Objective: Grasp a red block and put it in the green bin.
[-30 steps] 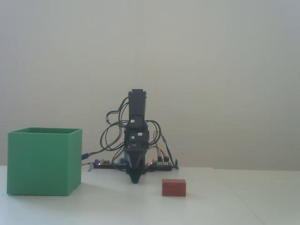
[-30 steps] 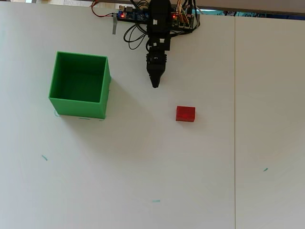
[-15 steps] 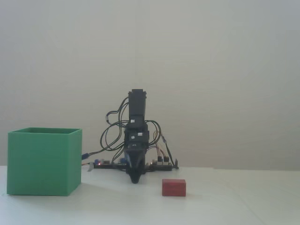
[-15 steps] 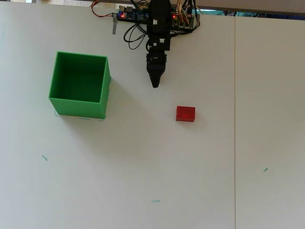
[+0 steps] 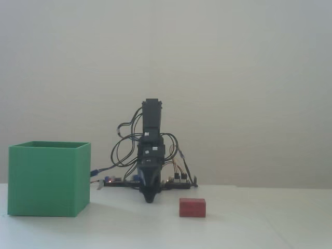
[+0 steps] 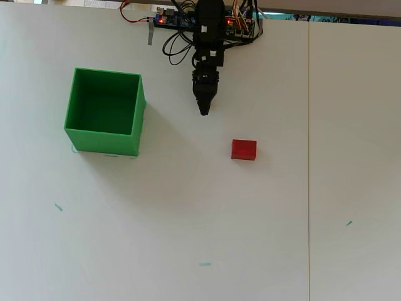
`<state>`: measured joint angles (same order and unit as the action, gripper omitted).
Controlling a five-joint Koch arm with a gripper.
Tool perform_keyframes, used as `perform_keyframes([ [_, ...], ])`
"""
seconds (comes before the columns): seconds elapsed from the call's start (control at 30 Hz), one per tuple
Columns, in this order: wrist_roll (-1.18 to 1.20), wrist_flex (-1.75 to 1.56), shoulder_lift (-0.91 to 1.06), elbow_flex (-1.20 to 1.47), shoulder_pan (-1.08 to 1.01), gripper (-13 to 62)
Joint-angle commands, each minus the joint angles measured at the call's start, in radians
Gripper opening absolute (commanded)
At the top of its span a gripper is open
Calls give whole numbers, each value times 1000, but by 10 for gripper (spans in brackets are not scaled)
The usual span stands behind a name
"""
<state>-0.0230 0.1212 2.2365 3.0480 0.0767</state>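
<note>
The wide white matte worktop (image 6: 188, 219) carries a large matte green cube-shaped bin (image 6: 103, 111) with thin walls, standing open-topped near the far left of the overhead view. The black arm sits folded at the middle of the worktop's far edge, its gripper (image 6: 203, 111) pointing down toward the surface, with the jaws drawn to a single dark tip and holding nothing. The small solid red rectangular block (image 6: 244, 149) lies flat near the worktop's centre, apart from the gripper and well apart from the bin.
</note>
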Motion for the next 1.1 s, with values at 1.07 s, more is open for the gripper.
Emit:
perform_keyframes([
  [1.07,-91,204,-12,-316,-14,337],
])
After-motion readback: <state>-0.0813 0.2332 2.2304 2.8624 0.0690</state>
